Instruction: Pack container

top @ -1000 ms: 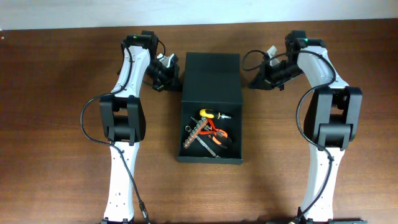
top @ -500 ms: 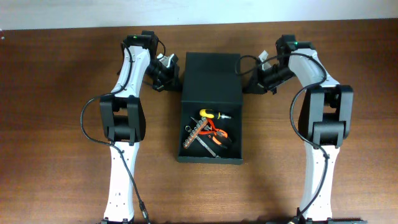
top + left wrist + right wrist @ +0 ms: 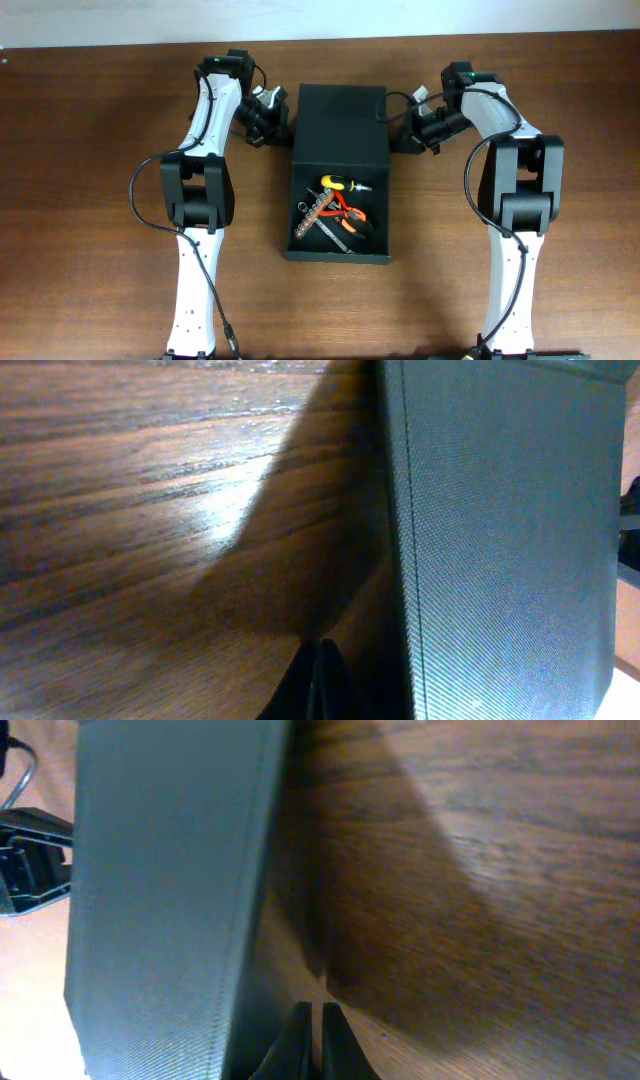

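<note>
Seemingly the step in hand is folding the flap (image 3: 337,115) over the packed half, so both tips should slip under its edges at the same depth and lift together — an uneven push would skew the box. The left claw (image 3: 316,685) looks pressed together, low by the container's (image 3: 335,255) left wall. The right claw (image 3: 312,1042) shows only a hairline gap, likewise low beside the right wall. The container sits mid-counter (image 3: 90,200) between the arms — matte dark green-black, finely textured, flap open at the far end, hand tools (image 3: 335,212) heaped in the near half.
</note>
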Available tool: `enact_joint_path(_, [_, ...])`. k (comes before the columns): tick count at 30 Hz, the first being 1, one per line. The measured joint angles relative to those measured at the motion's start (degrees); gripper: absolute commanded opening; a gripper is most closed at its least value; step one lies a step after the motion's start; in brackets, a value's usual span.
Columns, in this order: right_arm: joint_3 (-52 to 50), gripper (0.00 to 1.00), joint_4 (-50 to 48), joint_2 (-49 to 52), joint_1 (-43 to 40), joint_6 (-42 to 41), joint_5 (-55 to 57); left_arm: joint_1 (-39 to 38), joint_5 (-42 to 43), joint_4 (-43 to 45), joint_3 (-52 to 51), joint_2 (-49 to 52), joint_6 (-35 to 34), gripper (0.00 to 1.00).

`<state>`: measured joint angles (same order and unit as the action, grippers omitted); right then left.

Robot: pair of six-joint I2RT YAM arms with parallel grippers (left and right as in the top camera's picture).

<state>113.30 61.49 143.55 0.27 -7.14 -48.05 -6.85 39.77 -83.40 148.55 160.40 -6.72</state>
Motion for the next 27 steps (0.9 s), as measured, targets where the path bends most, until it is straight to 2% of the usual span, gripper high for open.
enact_joint_path(13, [0.0,0.04,-3.1,0.0,0.0,-0.2,-4.4,0.0,3.0,1.2,0.0,0.0,1.8,0.02])
enact_joint_path(23, [0.0,0.04,-5.0,0.0,0.0,-0.1,-10.6,0.2,11.3,2.9,0.0,0.0,6.6,0.02])
enact_joint_path(27, [0.0,0.04,-5.2,0.0,-0.2,-0.2,-14.4,0.3,17.0,2.6,0.0,0.0,9.5,0.02])
